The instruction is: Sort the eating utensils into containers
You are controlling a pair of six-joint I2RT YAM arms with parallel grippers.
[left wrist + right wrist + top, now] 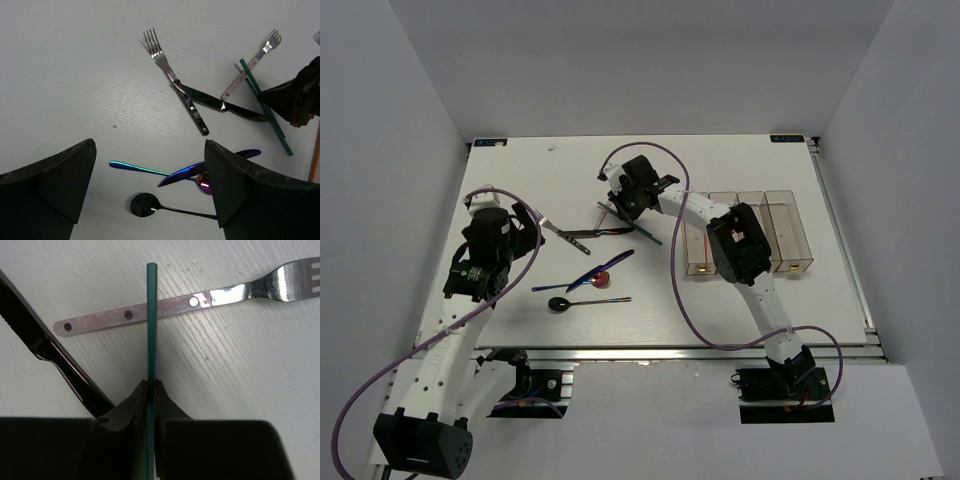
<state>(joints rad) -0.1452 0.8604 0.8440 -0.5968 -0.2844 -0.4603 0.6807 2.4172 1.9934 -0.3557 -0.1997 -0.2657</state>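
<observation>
Across the table (740, 320): loose cutlery lies left of centre, well apart from the bins.
Containers (782, 215): four clear bins in a row at the right side, partly hidden by the right arm.
Left gripper (150, 150): fingers spread wide, holding nothing, above the tabletop near the silver fork (175, 80).
Right gripper (151, 390): fingers pinched tight on the teal chopstick (151, 325), which crosses over the pink-handled fork (200, 300).
Dark knife (220, 104): lies across the silver fork's handle.
Iridescent knife (600, 270): touches the red-bowled spoon (601, 279).
Black spoon (560, 303): just beside them, nearer the arm bases.
</observation>
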